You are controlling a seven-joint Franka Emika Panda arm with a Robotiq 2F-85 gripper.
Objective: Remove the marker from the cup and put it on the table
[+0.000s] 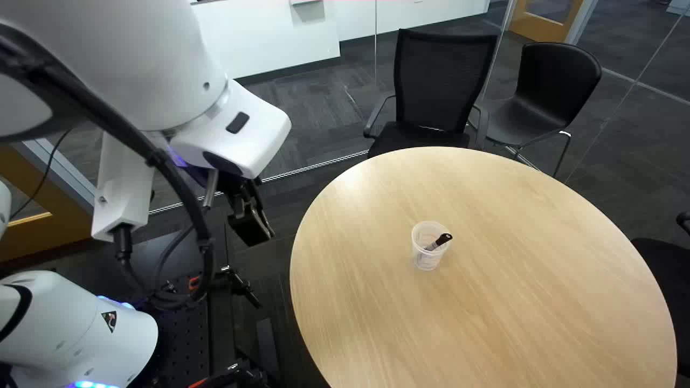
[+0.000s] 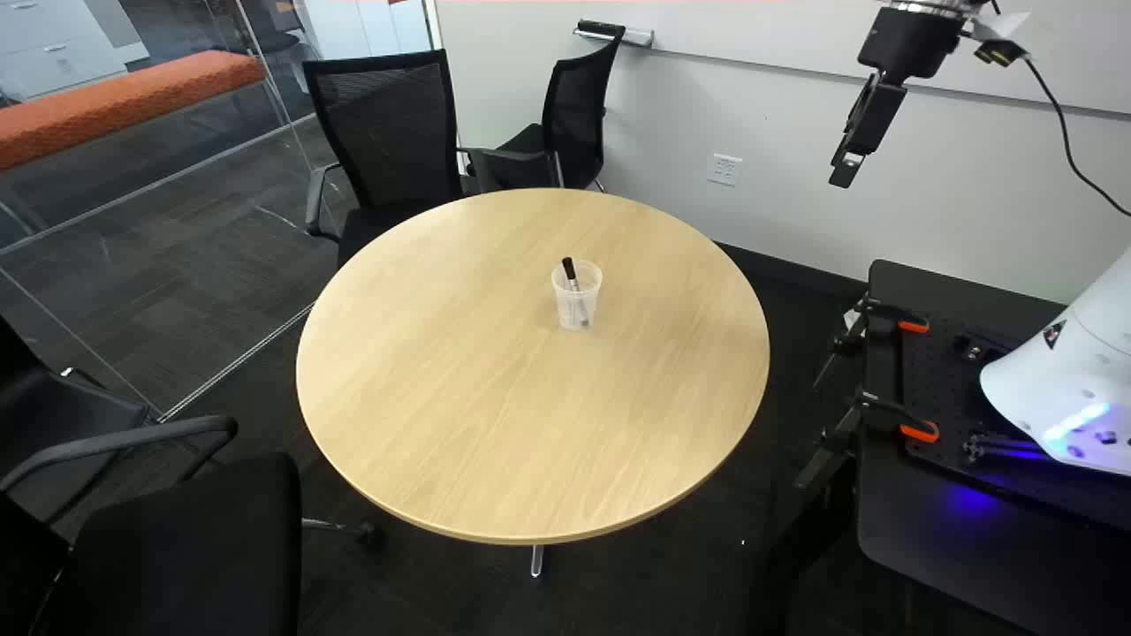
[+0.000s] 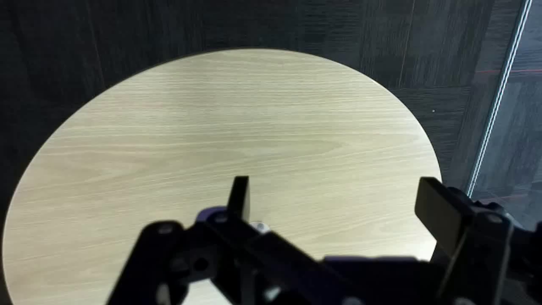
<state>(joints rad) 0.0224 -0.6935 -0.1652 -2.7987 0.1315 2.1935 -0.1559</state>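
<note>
The cup (image 1: 427,263) is small, whitish and translucent, standing upright on the round light-wood table (image 1: 501,318). The marker (image 1: 443,239) leans inside it, its dark end sticking out above the rim. Both also show in an exterior view, the cup (image 2: 564,309) and the marker (image 2: 570,270). My gripper (image 2: 846,172) is high in the air off the table's edge, apart from the cup. In the wrist view my gripper (image 3: 332,195) is open with nothing between its fingers. A small whitish bit, seemingly the cup (image 3: 259,226), peeks out behind one finger; the rest is hidden.
Black chairs (image 1: 444,81) (image 2: 384,132) stand around the table. The robot base sits on a black stand (image 2: 919,548) with clamps (image 2: 892,428) at its edge. A black cable (image 1: 178,183) loops along the arm. A glass wall and a white wall (image 2: 778,177) stand behind.
</note>
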